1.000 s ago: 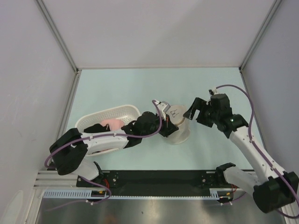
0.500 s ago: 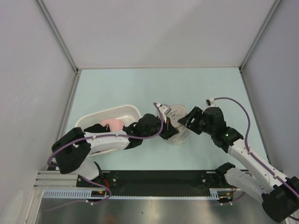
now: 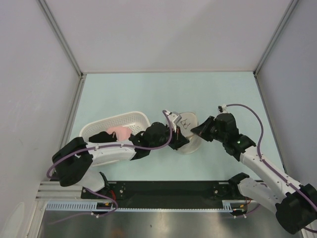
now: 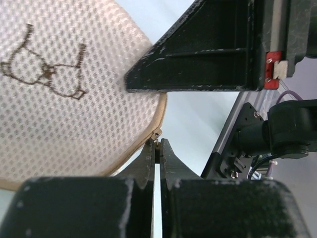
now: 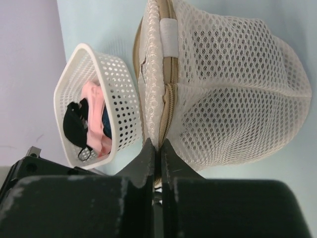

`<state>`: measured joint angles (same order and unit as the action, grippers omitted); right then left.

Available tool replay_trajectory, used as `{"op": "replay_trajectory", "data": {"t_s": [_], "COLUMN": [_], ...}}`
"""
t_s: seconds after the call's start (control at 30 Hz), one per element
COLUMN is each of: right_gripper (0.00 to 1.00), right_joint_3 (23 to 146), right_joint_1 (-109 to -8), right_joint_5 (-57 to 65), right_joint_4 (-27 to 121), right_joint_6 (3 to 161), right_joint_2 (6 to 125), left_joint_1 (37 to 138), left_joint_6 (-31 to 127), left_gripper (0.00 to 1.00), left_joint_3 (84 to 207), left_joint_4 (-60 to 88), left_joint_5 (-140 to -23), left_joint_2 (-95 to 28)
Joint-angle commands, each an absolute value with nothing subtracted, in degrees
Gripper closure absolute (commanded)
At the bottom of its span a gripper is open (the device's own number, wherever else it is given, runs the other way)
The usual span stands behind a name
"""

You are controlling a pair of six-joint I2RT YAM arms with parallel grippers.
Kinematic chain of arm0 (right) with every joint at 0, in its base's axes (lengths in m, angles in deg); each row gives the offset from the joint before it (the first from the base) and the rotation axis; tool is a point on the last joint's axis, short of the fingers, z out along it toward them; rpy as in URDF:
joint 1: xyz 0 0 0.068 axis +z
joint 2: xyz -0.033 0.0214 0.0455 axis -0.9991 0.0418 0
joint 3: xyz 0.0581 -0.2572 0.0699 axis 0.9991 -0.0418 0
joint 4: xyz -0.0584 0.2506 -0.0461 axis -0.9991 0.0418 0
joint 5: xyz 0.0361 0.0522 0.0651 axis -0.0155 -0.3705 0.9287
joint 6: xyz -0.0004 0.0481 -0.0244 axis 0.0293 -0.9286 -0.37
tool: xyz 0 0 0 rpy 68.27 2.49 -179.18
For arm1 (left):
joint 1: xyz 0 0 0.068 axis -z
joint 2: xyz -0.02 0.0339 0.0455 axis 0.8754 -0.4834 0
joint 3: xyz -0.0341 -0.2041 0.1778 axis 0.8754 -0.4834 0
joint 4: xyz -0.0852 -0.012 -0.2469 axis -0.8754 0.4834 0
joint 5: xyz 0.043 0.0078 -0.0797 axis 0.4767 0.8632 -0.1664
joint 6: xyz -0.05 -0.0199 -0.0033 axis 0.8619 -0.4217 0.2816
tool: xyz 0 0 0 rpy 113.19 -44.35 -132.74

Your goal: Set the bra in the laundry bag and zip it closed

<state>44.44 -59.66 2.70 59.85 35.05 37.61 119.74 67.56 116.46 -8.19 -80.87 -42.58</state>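
Both claws are on the laundry bag in the middle of the table. The left claw is clenched, nipping the little zip pull at the bag's tan rim. The right claw is squeezed tight on the zip seam from the right side. The black bra lies in the white basket just left of the bag, bundled beside a pink garment.
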Motion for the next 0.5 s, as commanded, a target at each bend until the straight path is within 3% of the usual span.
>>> {"op": "replay_trajectory", "data": {"t_s": [0.0, 0.17, 0.47], "right_gripper": [1.0, 1.0, 1.0], "right_joint_3": [44.6, 44.6, 44.6], "right_joint_1": [-66.1, -74.9, -77.8], "right_joint_5": [10.0, 26.2, 32.2], "right_joint_4": [58.0, 56.7, 57.5], "right_joint_6": [38.6, 42.8, 45.9], "right_joint_2": [36.5, 38.0, 39.2], "left_joint_1": [118.8, 112.1, 106.4], "left_joint_6": [65.6, 65.9, 62.0], "left_gripper": [1.0, 1.0, 1.0], "left_joint_3": [114.7, 111.9, 108.7], "left_joint_4": [-5.5, -2.6, 4.4], "left_joint_5": [-76.8, -77.8, -78.1], "left_joint_2": [-37.0, -33.4, -23.8]}}
